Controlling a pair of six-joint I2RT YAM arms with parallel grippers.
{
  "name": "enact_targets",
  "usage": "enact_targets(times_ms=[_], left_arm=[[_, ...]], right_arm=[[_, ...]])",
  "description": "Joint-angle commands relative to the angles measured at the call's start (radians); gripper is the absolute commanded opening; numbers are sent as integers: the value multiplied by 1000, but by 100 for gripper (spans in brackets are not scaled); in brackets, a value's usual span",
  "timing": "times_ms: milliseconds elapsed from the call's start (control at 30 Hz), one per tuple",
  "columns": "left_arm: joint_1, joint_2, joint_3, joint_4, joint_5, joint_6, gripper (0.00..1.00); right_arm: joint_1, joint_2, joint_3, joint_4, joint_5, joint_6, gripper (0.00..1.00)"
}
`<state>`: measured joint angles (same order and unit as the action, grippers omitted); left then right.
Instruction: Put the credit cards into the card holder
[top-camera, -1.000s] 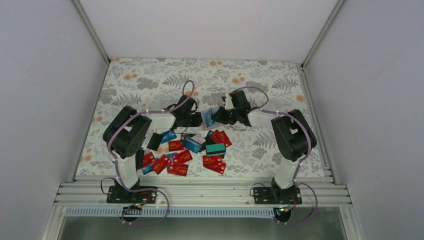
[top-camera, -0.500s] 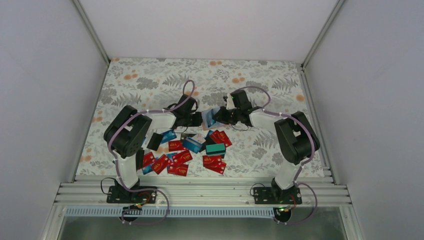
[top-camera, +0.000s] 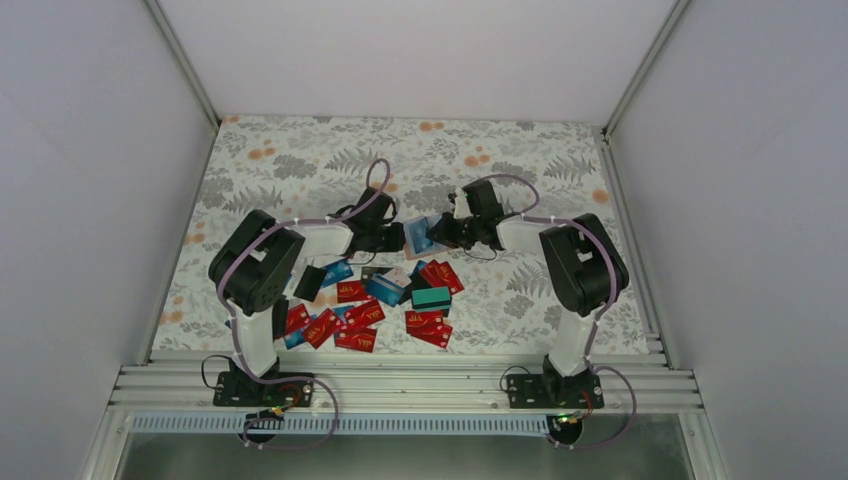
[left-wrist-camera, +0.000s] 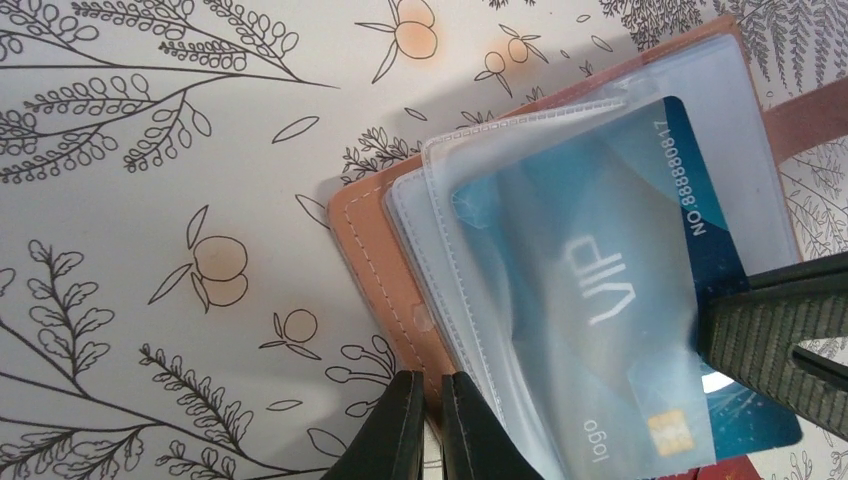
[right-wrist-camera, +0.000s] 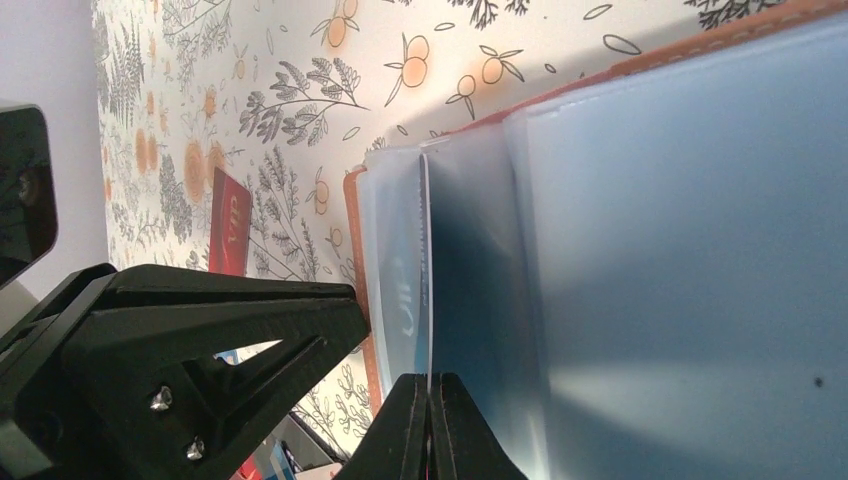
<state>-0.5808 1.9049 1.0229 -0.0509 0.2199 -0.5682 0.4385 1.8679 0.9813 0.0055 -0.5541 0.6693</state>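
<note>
Near edge of the table (top-camera: 300, 160): the loose credit cards (top-camera: 350, 318) lie in a scattered heap just beyond the arm bases, left of centre. They are mostly red, several overlapping. A teal card (top-camera: 431, 297) lies at the heap's right side and a black card (top-camera: 310, 283) at its left. The VIP print on the red ones can be read from above.

Middle of the table, just past the heap: the card holder (left-wrist-camera: 365, 250) lies open between the two tools. From above both wrists cover most of it and only a pale blue patch shows.

Left gripper (left-wrist-camera: 432, 425): fingers pinched nearly together on the edge of the holder's tan cover. The contact point shows near the bottom of the left wrist view.

Right gripper (right-wrist-camera: 430, 420): clenched on a blue VIP card (left-wrist-camera: 620, 300), seen edge-on as a thin pale line in its own view. In the left wrist view, this card lies partly under a clear sleeve of the holder. Its long edge with the number sticks out, and the middle of that edge is hidden by a ribbed black finger. Which sleeve holds it cannot be made out.

A single red card (right-wrist-camera: 230, 235) shows behind the left tool in the right wrist view.

Far half of the table: patterned cloth only.
</note>
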Motion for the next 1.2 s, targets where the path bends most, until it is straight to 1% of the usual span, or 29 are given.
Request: enact_targets(times_ms=[0,300,700,900,1000,1033,1133,1167], left_arm=[[-10,60,-14,-87,-4,2,8],[-14,62,-24,-81,-1,-2,8],[-22,70,-22,-74,8,-7,8],[-27,72,-18,-72,10,-11,8],[-27,68,-19,-76,6,-12,8],[-27,65,-19,-76,3,-13,8],[-27,58,-21,-80,-5,-16,8],[-28,56,-23,-81,-9,-18,8]], right_arm=[[-13,47,26,36,-13,2,4],[-20,63,28,58,-30,15,4],[-6,94,-14,143,-78,27,4],[11,97,-14,137,-91,8,4],[11,85,-1,100,-83,-20,4],[11,79,10,70,-73,-36,7],[10,52,43,-23,-38,-81,21],[9,41,52,-45,-23,-92,22]])
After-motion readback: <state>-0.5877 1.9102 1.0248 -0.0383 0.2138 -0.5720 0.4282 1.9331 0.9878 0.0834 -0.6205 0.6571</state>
